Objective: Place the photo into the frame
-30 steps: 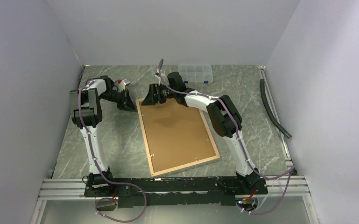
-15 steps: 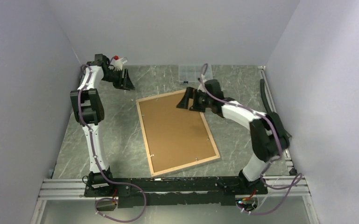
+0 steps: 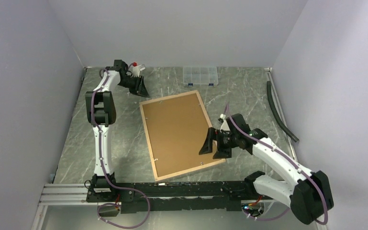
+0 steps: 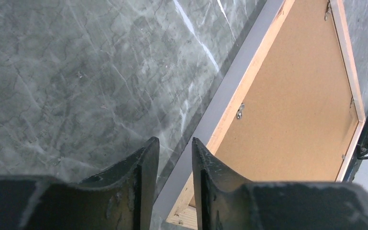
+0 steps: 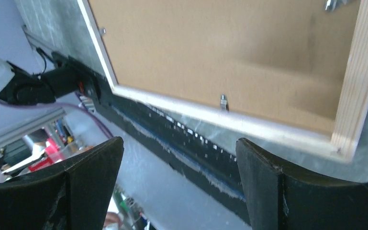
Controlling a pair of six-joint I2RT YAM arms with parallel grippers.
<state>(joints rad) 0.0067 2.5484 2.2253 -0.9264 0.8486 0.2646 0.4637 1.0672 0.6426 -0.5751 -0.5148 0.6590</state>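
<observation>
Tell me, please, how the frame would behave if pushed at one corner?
Wood-bordered and board-backed, the frame probably stays stiff. Lying flat on the smooth table, it likely slides and pivots rather than tips.

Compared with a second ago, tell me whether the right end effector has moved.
Yes. The right end effector has swung from the far left corner of the large rectangular light-wood picture frame to its near right corner.

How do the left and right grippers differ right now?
The left gripper is only narrowly open; the right gripper is spread wide. The left gripper is by the far left corner of the frame, the right gripper by its near right corner. Both are empty.
</observation>
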